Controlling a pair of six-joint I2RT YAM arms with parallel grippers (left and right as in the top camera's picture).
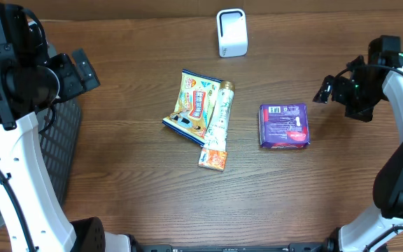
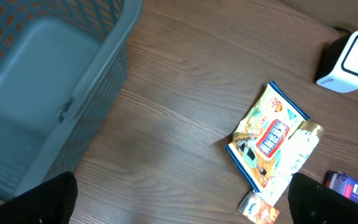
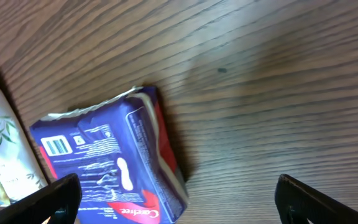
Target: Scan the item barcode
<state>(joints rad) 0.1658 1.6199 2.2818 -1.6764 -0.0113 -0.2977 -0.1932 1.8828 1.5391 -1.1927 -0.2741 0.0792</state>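
The blue-purple pack (image 1: pixel 283 125) lies flat on the table, its barcode (image 3: pixel 58 146) facing up near one corner. My right gripper (image 1: pixel 327 89) hovers to the right of it, open and holding nothing. In the right wrist view the pack (image 3: pixel 110 162) lies under the left half of the gap of the right gripper (image 3: pixel 182 202). The white scanner (image 1: pixel 231 32) stands at the back centre. My left gripper (image 1: pixel 82 70) is open at the far left near the basket. In its wrist view the left gripper (image 2: pixel 185 208) is empty over bare wood.
A yellow snack bag (image 1: pixel 194 105), a white-green tube (image 1: pixel 217 115) and a small orange packet (image 1: pixel 213 159) lie together at the table's centre. A grey basket (image 1: pixel 58 147) stands at the left edge. In the left wrist view the basket (image 2: pixel 48 81) fills the left side and the scanner (image 2: pixel 350 61) is at the top right.
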